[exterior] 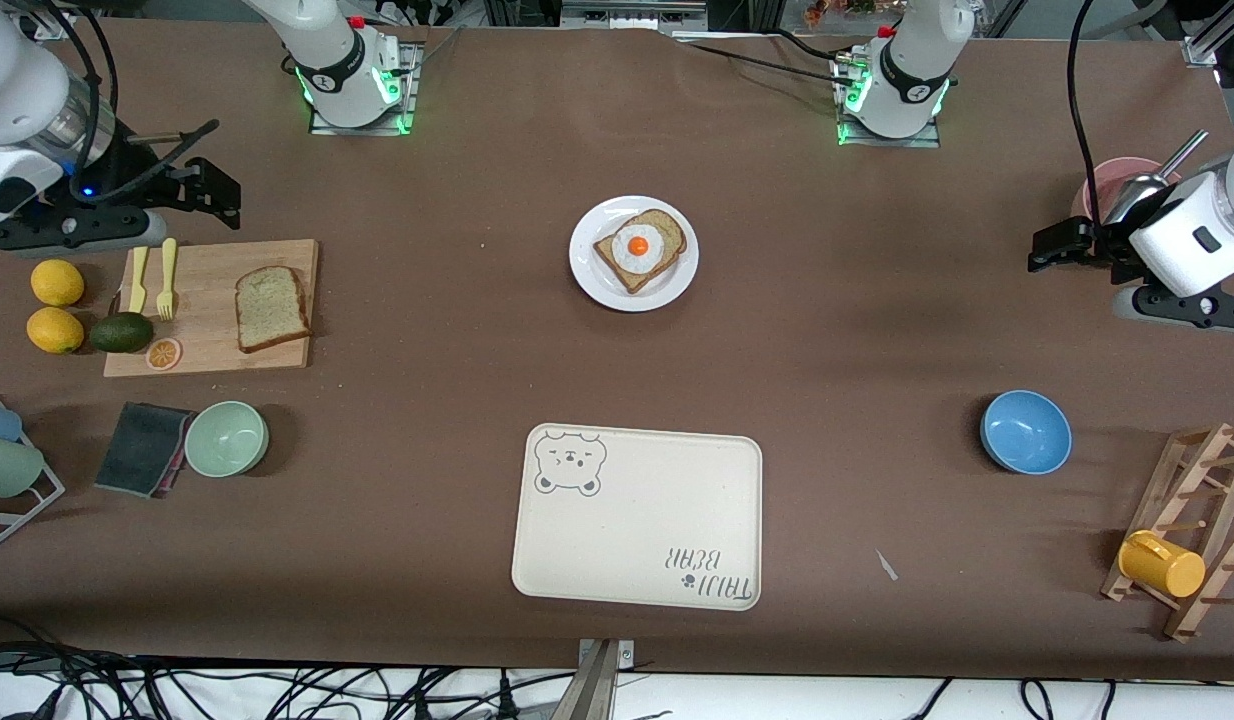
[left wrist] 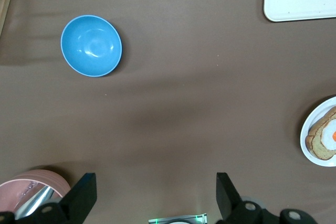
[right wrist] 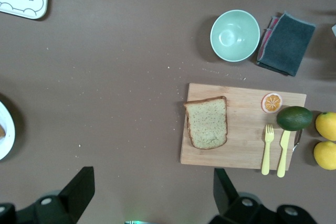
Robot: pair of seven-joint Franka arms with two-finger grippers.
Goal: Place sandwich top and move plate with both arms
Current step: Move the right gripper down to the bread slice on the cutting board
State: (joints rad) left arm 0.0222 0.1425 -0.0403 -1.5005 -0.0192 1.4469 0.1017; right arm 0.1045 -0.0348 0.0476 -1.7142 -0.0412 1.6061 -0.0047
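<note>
Your bread slice point(exterior: 272, 308) lies on the cutting board point(exterior: 212, 350), at nine o'clock from the egg-toast plate point(exterior: 587, 275) mid-counter. Both end effectors, left point(exterior: 1052, 245) and right point(exterior: 212, 190), hover with fingers apart at the counter's ends.

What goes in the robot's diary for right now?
left gripper: open, waiting | right gripper: open, moving | sandwich top: on cutting board | plate: untouched

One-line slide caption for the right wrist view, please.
Open right gripper hangs over bare table beside the cutting board bearing the sandwich top.
</note>
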